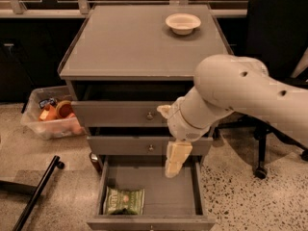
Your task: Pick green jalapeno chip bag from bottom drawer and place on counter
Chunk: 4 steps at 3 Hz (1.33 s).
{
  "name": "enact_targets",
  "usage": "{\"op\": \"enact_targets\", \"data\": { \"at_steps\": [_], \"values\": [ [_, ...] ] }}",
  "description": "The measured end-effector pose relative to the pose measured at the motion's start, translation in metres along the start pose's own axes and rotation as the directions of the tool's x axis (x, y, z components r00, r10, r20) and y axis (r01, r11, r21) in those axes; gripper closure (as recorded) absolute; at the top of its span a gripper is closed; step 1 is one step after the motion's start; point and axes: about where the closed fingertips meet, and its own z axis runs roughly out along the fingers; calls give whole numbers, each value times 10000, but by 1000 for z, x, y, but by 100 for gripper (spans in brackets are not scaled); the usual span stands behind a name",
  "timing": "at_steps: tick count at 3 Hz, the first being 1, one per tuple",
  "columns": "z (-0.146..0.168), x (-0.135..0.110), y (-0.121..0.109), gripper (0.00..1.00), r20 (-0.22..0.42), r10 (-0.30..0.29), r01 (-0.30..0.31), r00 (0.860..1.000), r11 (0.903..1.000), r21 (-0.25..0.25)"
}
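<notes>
Bottom drawer [166, 192] is pulled open, and the green chip bag [124, 200] is lying flat inside it, in the front left part, label up. Nothing is touching the bag.

The gripper [173, 165] hangs pointing down at a tilt over the back right part of the drawer, just in front of the middle drawer [125, 145]. It's well apart from the bag, up and to the right of it. Honestly can't tell whether the gripper is open or closed from this angle, but it isn't holding anything.

The big white arm [240, 93] comes in from the right, crossing in front of the top drawer [115, 114].

On the counter [139, 42] there's just a cream bowl [183, 22] near the back right corner. Off to the left on the floor sits a clear plastic bin [48, 121] with orange stuff in it, and a black chair [274, 32] is on the right.
</notes>
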Motion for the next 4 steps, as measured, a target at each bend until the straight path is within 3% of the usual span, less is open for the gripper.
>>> {"op": "enact_targets", "data": {
  "at_steps": [1,2,3,4],
  "values": [
    [65,1,5,0,-10,-666,664,9978,9955,-675],
    [155,-1,7,0,488,-1799,1854,9825,9703,-1554],
    [250,-10,9,0,1118,-3082,3258,9447,9204,-2159],
    [281,-3,31,0,1400,-2857,3145,9480,9076,-2780]
  ]
}}
